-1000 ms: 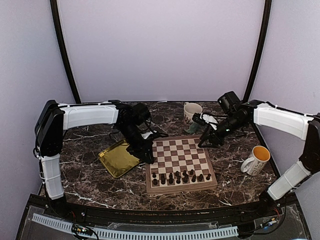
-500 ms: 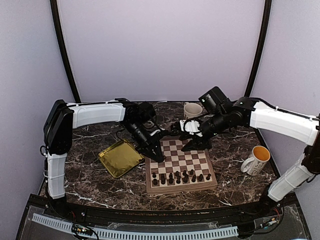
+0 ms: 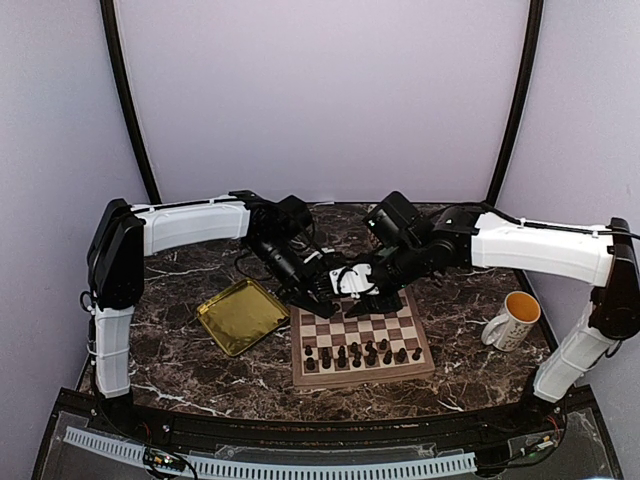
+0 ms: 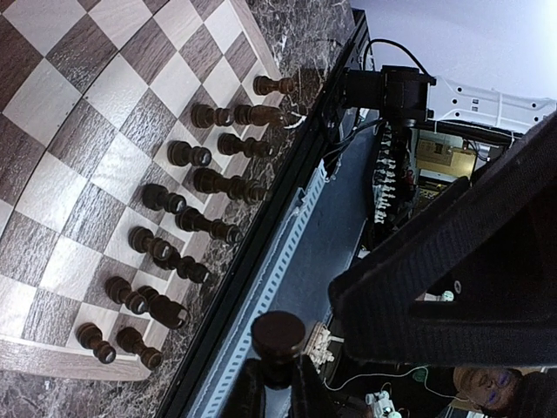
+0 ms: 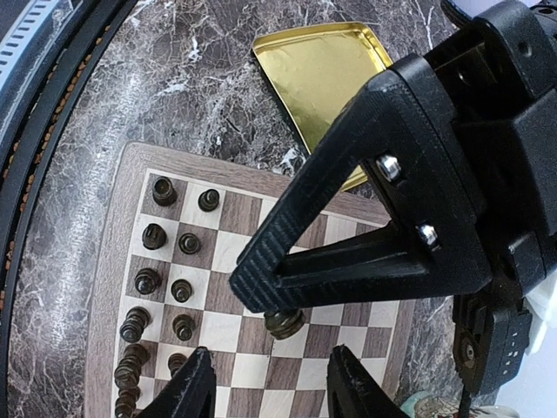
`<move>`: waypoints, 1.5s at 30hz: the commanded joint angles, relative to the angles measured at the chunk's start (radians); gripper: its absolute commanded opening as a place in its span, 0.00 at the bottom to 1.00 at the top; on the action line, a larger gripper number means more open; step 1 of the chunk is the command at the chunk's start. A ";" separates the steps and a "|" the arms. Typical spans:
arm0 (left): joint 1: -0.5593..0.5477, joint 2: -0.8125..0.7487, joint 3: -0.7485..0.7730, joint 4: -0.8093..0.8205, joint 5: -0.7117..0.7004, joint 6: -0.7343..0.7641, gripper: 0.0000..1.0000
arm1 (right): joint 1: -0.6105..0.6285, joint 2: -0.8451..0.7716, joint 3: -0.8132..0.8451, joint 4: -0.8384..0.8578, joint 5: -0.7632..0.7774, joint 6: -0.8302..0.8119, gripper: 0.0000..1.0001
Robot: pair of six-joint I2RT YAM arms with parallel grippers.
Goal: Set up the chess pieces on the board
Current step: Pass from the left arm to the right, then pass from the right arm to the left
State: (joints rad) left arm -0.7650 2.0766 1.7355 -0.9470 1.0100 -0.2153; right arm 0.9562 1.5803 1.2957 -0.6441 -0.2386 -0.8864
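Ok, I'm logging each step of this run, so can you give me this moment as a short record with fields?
left gripper: shut on held piece, above the board's far half
right gripper: open, holding nothing, close to the left gripper
board: between the two arms
chess pieces: in the two near rows
gold tray: left of the board, no pieces visible on it
mug: right of the board, upright
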 commanded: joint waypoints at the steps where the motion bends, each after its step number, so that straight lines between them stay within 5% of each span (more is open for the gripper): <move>1: 0.000 -0.008 0.021 -0.030 0.034 0.017 0.09 | 0.023 0.036 0.026 0.048 0.039 -0.007 0.44; 18: 0.000 -0.007 0.014 -0.029 0.045 0.017 0.10 | 0.052 0.083 0.021 0.072 0.074 -0.014 0.28; 22: 0.000 -0.009 0.025 -0.032 0.039 0.019 0.14 | 0.051 0.092 0.020 0.066 0.078 -0.012 0.19; 31: 0.013 -0.068 0.062 -0.001 -0.123 0.032 0.26 | 0.013 0.023 -0.024 0.067 0.041 0.061 0.15; 38: 0.011 -0.266 -0.116 0.407 -0.313 -0.030 0.36 | -0.116 -0.083 -0.062 0.024 -0.205 0.168 0.15; 42: 0.003 -0.416 -0.359 0.839 -0.425 -0.168 0.37 | -0.203 -0.111 -0.094 0.018 -0.354 0.229 0.15; 45: -0.051 -0.504 -0.485 1.046 -0.502 -0.080 0.37 | -0.267 -0.116 -0.106 0.016 -0.478 0.278 0.15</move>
State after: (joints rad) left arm -0.7631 1.6752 1.3754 -0.3046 0.6479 -0.3119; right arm 0.7525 1.4818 1.2179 -0.6102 -0.4992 -0.6994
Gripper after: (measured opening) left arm 0.367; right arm 0.145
